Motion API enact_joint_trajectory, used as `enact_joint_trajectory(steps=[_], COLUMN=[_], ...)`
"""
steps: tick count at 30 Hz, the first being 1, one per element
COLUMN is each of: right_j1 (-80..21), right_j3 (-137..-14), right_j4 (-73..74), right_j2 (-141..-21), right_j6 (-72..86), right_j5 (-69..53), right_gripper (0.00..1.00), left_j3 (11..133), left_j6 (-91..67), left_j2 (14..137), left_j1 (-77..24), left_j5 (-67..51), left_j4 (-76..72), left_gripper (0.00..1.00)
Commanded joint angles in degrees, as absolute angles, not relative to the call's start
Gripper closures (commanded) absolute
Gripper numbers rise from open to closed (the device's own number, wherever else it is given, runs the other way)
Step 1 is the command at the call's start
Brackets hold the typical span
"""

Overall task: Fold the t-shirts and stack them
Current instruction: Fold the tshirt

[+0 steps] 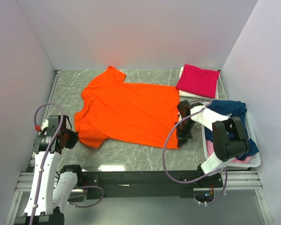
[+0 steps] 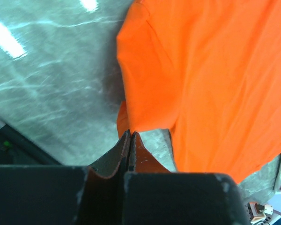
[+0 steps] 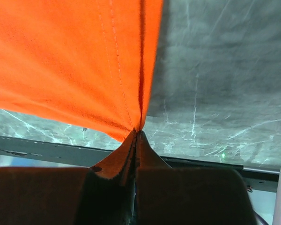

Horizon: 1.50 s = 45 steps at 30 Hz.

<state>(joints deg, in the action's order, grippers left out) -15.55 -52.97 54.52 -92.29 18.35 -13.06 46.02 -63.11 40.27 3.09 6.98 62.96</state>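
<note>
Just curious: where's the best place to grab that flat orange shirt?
Its near edge, from the robot's side: the orange t-shirt lies flat, so only edges can be pinched. The left tool holds the near sleeve, the right tool the hem corner.

**Clerk:** Entry one, left arm [image 1: 42,173]?
**Keeper:** White shell links, black joint housings. One lilac cable [image 1: 48,104] looped above it, ending in a red plug [image 1: 36,127].
**Clerk:** Right arm [image 1: 229,138]?
**Keeper:** Same pattern, with a white link and a bulky black housing. A second lilac cable [image 1: 164,152] hangs in a long loop.
**Clerk:** Left pincer [image 2: 129,133] and right pincer [image 3: 136,132]?
**Keeper:** Each has a black block body, and the left one's edges are chipped pale. Each has two dark wedge fingers tapering to a thin tip.
</note>
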Motion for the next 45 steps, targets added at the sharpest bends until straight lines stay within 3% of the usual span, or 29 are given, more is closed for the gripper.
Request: enact_joint_trajectory(steps=[1, 6, 14, 31, 45], right_j1=[-16.8, -17.7, -17.6, -13.7, -8.2], right_j3=[-51.4, -50.1, -53.7, -68.9, -79.2], right_j4=[56.3, 56.2, 56.8, 55.1, 55.5], right_j2=[-89.4, -88.2, -87.4, -99.2, -107.2], right_j6=[18.5, 19.0, 20.7, 21.4, 20.5], right_j5=[-12.4, -12.3, -12.3, -15.6, -17.7], right_gripper=[1.0, 1.0, 1.0, 1.0, 1.0], left_j3=[49.6, 49.9, 50.0, 68.2, 84.4], left_j6=[-64.6, -63.1, -55.5, -40.5, -35.9], left_j2=[38.0, 37.4, 45.1, 76.4, 93.1], left_j1=[3.1, 3.1, 3.1, -1.1, -3.4], left_j5=[9.3, 9.5, 6.9, 4.1, 3.4], left_j4=[69.3, 71.3, 61.5, 44.4, 40.9], left_gripper=[0.99, 0.99, 0.99, 0.99, 0.99])
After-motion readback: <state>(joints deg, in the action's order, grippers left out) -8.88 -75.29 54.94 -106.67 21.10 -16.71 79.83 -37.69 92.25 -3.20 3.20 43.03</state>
